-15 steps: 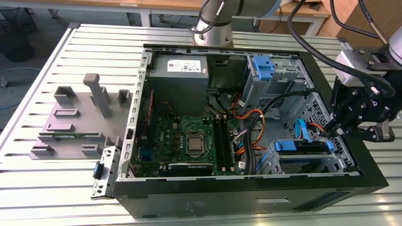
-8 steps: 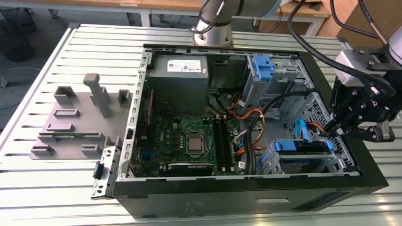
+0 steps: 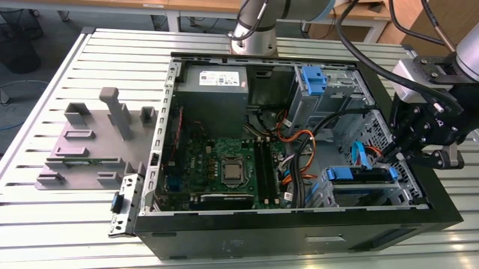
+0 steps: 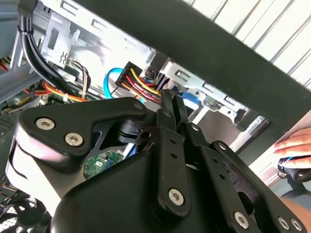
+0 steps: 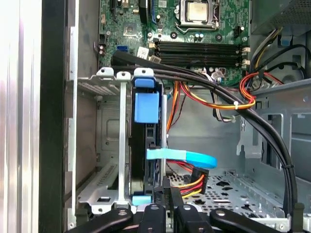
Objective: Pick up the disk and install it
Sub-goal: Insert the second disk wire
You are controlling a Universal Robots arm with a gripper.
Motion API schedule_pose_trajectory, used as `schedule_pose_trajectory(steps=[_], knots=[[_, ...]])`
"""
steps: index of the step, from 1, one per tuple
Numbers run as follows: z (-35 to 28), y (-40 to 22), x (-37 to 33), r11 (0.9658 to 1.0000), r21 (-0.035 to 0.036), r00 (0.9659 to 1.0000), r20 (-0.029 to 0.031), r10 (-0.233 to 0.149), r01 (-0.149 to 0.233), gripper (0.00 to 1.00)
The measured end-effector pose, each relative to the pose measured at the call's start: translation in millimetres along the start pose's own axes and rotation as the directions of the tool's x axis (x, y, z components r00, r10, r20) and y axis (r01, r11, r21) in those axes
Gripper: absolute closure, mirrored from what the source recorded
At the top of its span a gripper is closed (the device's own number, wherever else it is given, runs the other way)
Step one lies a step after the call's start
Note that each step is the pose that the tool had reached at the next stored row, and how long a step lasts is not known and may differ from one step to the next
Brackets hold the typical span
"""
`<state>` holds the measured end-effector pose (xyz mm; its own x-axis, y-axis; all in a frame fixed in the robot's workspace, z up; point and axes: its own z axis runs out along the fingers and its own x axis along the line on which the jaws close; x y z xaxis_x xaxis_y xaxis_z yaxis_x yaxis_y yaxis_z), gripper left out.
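Note:
The disk sits in the drive cage at the case corner nearest the exterior view's right, its blue carrier frame showing. In the first wrist view the disk stands on edge in the bay, dark, with the blue carrier tab at its end. My gripper hangs just over the cage's right side. Its fingers are shut together beside the disk's connector end in both wrist views, gripper and gripper. Nothing shows between the fingers.
A blue data cable and a yellow-red power plug lie close to the fingers. Thick black cables cross the case. The power-supply box, a blue tab and a grey fixture lie further off. A hand rests outside.

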<state>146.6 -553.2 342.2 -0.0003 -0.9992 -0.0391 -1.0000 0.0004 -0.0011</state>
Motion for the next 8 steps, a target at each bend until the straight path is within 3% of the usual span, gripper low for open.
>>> schedule_pose_trajectory(steps=[8], knots=[[-0.1,4.6,2.4,1.0000,0.0017,1.0000,-0.0001,0.000,0.000,0.84]])
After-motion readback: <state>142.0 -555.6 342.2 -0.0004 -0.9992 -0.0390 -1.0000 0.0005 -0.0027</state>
